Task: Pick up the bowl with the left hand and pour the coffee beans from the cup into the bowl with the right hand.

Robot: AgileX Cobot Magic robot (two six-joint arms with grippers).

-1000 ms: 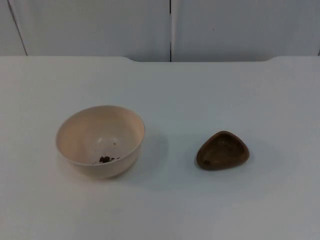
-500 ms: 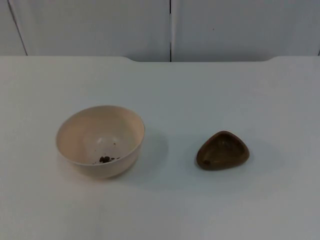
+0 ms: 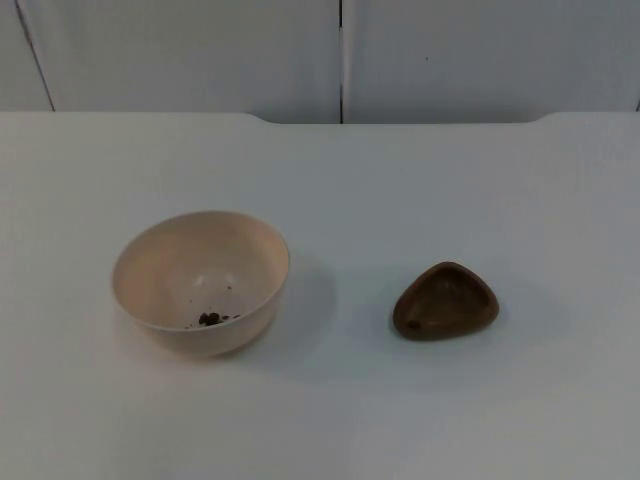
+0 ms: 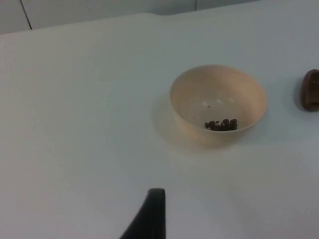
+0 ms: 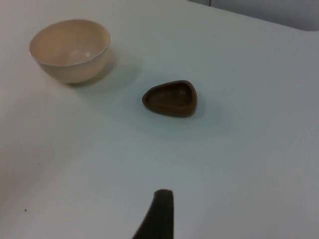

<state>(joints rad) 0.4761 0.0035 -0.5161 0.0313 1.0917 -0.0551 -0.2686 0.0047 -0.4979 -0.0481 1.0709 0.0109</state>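
On the white table [image 3: 400, 180], left of centre, sits the cream bowl [image 3: 201, 280], upright, a few coffee beans [image 3: 210, 319] already at its near inner wall. Right of it, well apart, rests the small brown wooden cup [image 3: 445, 300], a rounded-triangle dish, looking empty. Both stand free, ungrasped. Left gripper [image 4: 149, 214] hangs back from the bowl, right gripper [image 5: 158, 213] back from the cup; one fingertip each visible, so spread or pressed together, cannot tell. Likely both arms wait; layout matches each arm's side.
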